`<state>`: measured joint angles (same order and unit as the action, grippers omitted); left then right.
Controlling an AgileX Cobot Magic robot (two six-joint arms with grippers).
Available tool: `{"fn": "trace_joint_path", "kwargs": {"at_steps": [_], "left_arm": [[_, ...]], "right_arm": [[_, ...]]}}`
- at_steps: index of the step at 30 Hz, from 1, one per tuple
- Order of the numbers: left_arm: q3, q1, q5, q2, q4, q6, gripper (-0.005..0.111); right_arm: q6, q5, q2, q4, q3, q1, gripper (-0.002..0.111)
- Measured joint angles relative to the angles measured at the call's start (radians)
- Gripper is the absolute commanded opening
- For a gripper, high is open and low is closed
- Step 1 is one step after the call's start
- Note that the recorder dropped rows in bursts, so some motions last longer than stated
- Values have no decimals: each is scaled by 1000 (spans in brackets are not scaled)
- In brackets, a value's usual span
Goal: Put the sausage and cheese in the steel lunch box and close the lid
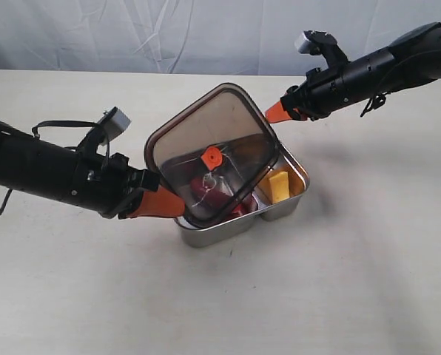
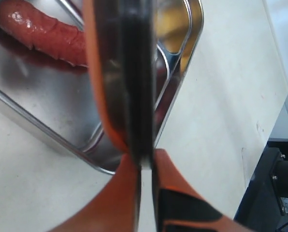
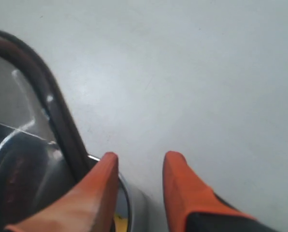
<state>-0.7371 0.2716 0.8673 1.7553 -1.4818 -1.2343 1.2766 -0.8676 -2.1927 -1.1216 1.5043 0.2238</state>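
The steel lunch box [image 1: 206, 238] stands mid-table. The dark red sausage [image 2: 42, 31] lies in its larger compartment and the yellow cheese [image 1: 277, 186] in the smaller one. Over the box the smoky lid [image 1: 206, 126] with its orange valve [image 1: 211, 157] stands steeply tilted, its low corner pinched by my left gripper [image 1: 174, 203], shut on the lid's edge [image 2: 129, 72] in the left wrist view [image 2: 145, 157]. My right gripper [image 1: 274, 113] is open at the lid's far right edge. One of its fingers is beside the lid's rim [image 3: 52, 116], and nothing is between them [image 3: 140, 159].
The beige table [image 1: 354, 281] runs wide around the box. A pale cloth backdrop [image 1: 169, 33] hangs behind its far edge. Dark equipment [image 2: 274, 193] sits beyond the table's edge in the left wrist view.
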Motion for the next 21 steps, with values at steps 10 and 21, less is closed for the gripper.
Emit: {"fn": "trace_joint_path", "kwargs": {"at_steps": [10, 21], "left_arm": [[-2, 0, 31, 0, 48, -10, 0], [-97, -12, 93, -32, 39, -31, 0]], "right_arm": [[48, -5, 19, -5, 0, 0, 33], [18, -91, 125, 36, 4, 0, 33]]}}
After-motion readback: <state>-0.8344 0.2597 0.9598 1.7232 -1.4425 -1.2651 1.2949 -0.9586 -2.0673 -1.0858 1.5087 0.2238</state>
